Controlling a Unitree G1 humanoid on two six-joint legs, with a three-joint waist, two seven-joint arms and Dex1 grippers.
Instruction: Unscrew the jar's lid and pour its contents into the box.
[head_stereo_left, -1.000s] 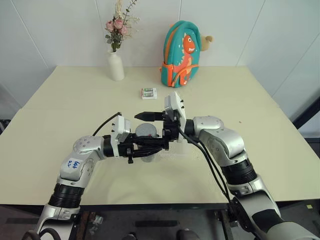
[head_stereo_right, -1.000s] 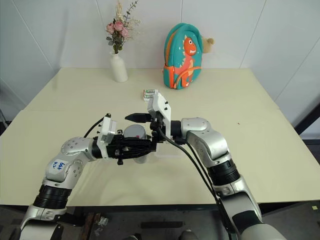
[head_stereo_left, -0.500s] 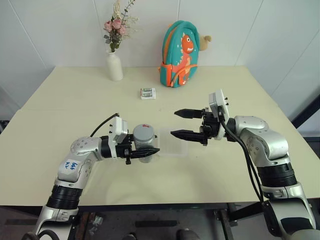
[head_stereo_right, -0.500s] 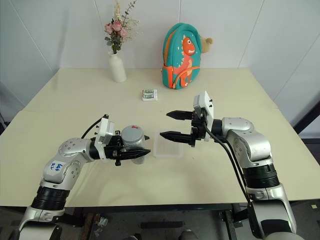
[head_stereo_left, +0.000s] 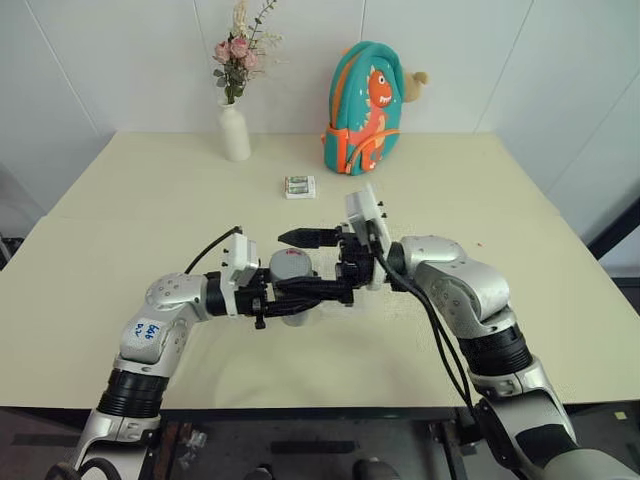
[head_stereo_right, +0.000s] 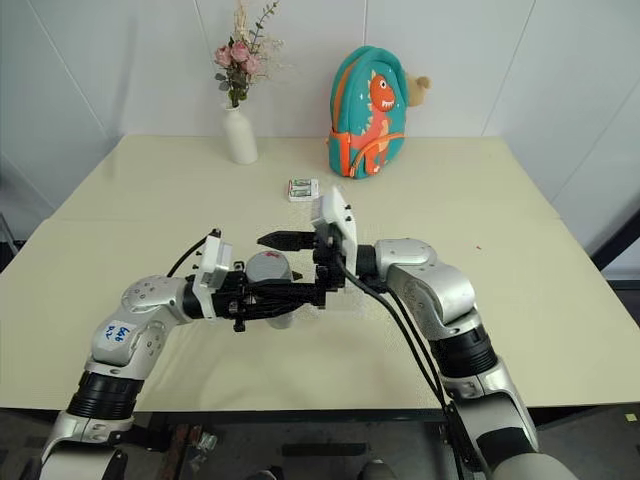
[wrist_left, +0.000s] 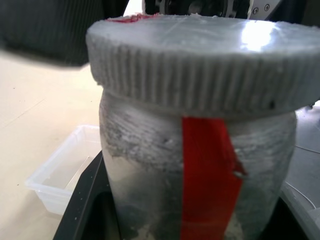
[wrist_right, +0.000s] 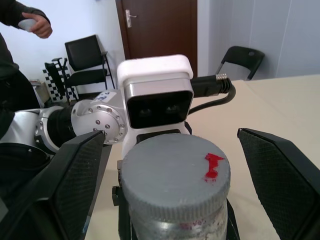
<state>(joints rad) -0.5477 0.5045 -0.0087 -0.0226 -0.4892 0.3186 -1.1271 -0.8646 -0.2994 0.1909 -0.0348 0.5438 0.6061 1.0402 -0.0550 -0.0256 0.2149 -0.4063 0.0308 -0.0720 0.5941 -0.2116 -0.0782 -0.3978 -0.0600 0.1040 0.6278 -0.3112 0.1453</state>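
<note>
**Grey-capped jar gripped left, straddled by spread right fingers**

Clenched on the jar (head_stereo_left: 291, 292): left gripper (head_stereo_left: 318, 290), black fingers clamped to the clear body below the cap, held level above the table (head_stereo_left: 120, 240) near its front edge. Upright in that grip, red label strip down the side, as seen in the left wrist view. Still screwed on top: the lid (wrist_right: 176, 172), pale grey, ribbed at the rim, with a small red mark on its flat face. Dark contents at the jar's bottom only dimly visible through the frosted wall; not countable.

Reaching in from the opposite side: right gripper (head_stereo_left: 322, 262), fingers spread wide, grasping nothing. One finger (wrist_right: 277, 177) to each side of the lid in the right wrist view, clear gaps between pads and cap, no contact. From the head camera, upper finger just beyond the lid, lower finger overlapping the left gripper's fingers in front of the jar.

Just past the jar, flat on the table: the box (wrist_left: 62, 172), shallow clear plastic, seen beyond the jar in the left wrist view, largely hidden behind the grippers from the head camera.

Farther back, mid-table: small white-and-green packet (head_stereo_left: 299, 186). At the far edge against the wall: white vase (head_stereo_left: 235, 132) with pink flowers, and a teal dinosaur backpack (head_stereo_left: 363, 107). In the right wrist view's background: a person's raised hand (wrist_right: 36, 25), a black chair (wrist_right: 84, 62), a brown door (wrist_right: 159, 30).
</note>
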